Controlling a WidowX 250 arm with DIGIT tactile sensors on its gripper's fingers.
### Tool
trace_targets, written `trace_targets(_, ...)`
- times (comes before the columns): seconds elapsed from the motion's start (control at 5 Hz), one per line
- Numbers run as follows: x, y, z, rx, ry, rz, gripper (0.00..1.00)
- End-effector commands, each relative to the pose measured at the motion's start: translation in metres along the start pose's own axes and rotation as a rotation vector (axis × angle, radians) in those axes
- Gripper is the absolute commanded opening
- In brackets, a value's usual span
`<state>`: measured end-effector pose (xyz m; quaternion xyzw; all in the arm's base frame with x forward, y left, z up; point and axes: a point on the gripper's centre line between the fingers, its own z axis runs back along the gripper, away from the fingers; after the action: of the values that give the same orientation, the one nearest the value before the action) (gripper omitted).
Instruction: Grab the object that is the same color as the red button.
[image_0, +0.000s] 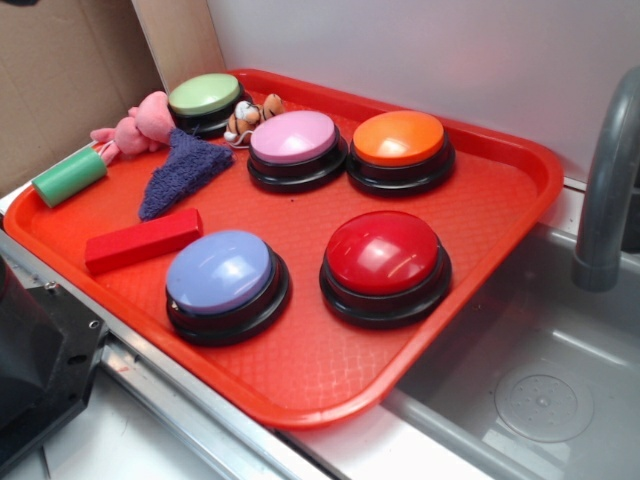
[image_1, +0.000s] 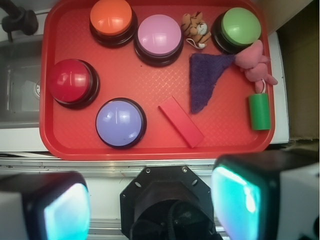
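Observation:
The object, a long red block (image_0: 143, 240) (image_1: 181, 121), lies flat near the front edge of the red tray (image_0: 300, 400) (image_1: 55, 135), between the lavender button and a purple cloth. The red button (image_0: 383, 252) (image_1: 71, 81) stands on the tray's sink side. In the wrist view my gripper (image_1: 150, 205) hangs high above the tray's front edge. It is open, its fingers (image_1: 237, 197) wide apart with nothing between them. The exterior view does not show the gripper.
Also on the tray: a lavender button (image_1: 120, 121), pink button (image_1: 159, 36), orange button (image_1: 111, 16), green button (image_1: 241, 26), purple cloth (image_1: 205, 77), pink plush (image_1: 255, 62), tiger toy (image_1: 196, 27), green cylinder (image_1: 259, 111). A sink (image_0: 540, 370) and faucet (image_0: 605, 190) adjoin.

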<state>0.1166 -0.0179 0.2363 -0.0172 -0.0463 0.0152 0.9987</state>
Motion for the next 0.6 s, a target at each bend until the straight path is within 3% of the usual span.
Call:
trace_targets(0.0,0.000,0.000,0.000,0.000,0.000,0.000,1.00)
trace_targets(0.4,0.017,0.003,-0.042,0.041,-0.032,-0.028,1.00)
